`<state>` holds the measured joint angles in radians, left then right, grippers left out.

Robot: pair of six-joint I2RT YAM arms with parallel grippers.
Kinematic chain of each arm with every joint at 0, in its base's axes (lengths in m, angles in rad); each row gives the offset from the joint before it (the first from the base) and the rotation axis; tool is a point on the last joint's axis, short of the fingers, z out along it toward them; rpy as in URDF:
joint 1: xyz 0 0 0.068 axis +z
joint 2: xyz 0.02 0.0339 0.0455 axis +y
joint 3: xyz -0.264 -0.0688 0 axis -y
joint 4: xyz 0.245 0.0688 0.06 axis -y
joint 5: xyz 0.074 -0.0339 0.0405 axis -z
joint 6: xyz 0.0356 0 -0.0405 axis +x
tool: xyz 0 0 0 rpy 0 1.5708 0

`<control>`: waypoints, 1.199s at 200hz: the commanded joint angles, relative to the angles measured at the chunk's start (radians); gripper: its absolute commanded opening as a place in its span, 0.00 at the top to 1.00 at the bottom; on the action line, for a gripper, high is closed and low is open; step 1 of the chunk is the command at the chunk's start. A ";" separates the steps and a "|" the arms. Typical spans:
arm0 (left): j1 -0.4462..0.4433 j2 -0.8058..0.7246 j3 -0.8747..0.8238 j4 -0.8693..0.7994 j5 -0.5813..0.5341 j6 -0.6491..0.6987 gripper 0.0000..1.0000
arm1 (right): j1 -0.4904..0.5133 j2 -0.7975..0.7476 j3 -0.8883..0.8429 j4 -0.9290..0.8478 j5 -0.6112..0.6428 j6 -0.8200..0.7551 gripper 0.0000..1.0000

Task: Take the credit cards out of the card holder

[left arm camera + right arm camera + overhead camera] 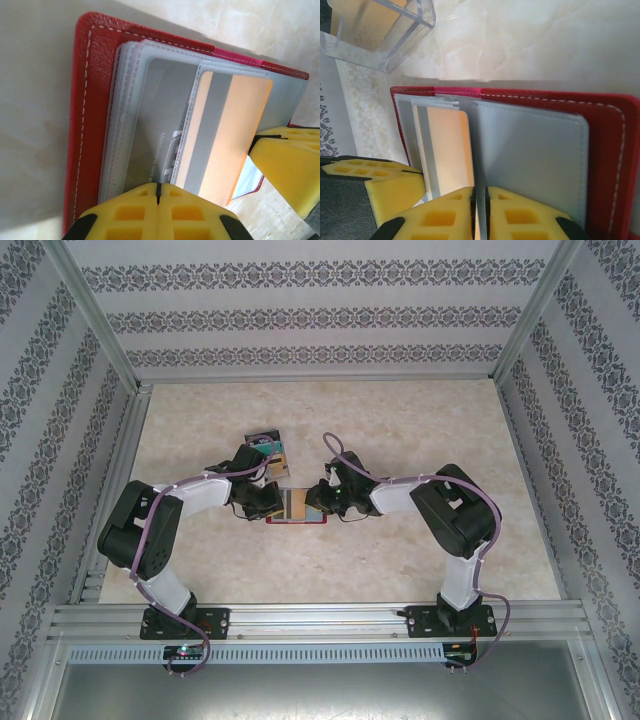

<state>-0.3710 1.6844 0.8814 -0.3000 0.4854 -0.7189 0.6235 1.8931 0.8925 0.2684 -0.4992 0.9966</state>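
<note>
The red card holder [300, 520] lies open on the table between both grippers. Its red cover [90, 100] frames clear plastic sleeves [125, 125] holding a grey card [160, 110]. An orange card [235, 135] with a grey stripe sticks partway out of a sleeve. My left gripper [158, 192] is shut on the near edge of the sleeves. My right gripper [479, 200] is partly open around the orange card [447, 150], whose thin edge runs between its pads, beside the holder's grey-blue inner face [530, 155]. From above, the left gripper [270, 502] and right gripper [315, 500] face each other.
A clear plastic box [380, 30] with tan cards inside stands just behind the holder, also visible from above as the box [265, 443]. Patterned walls and metal rails enclose the marble tabletop [420, 430]. The left gripper's yellow finger [385, 187] sits close beside the right one.
</note>
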 commanded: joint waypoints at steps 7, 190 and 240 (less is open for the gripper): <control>0.010 0.052 -0.020 -0.073 -0.077 -0.013 1.00 | -0.011 0.015 -0.018 -0.012 -0.012 -0.003 0.83; 0.011 0.061 -0.016 -0.087 -0.084 -0.005 1.00 | -0.047 -0.012 -0.068 -0.010 -0.017 -0.018 1.00; 0.013 0.064 -0.014 -0.086 -0.082 -0.004 1.00 | -0.051 -0.016 -0.075 -0.017 -0.024 -0.026 1.00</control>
<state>-0.3710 1.6917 0.8886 -0.3008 0.4892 -0.7185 0.5842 1.8801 0.8421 0.3069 -0.5423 0.9955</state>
